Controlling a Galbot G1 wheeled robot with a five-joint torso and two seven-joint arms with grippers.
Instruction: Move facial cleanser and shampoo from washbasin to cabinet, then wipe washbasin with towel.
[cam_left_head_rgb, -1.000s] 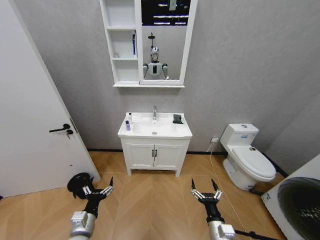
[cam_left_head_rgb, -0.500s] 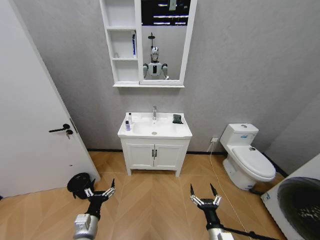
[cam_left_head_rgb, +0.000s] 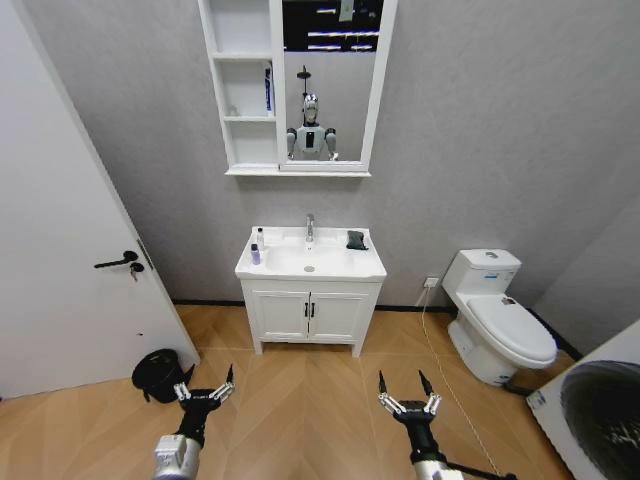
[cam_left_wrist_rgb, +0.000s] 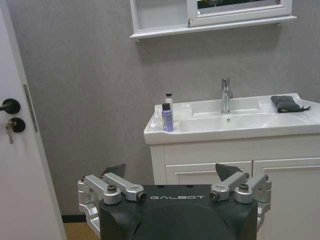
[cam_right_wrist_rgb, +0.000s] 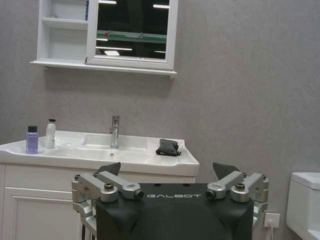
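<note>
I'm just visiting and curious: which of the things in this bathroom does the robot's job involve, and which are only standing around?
Part of the job:
washbasin
purple bottle and white bottle on its left rim
towel on its right rim
cabinet

Just there:
toilet
door
black bin
vanity

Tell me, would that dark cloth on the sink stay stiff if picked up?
Probably not. The towel lies crumpled on the washbasin, so it would likely droop from a pincer. It looks small and light, unlikely to roll or break.
</note>
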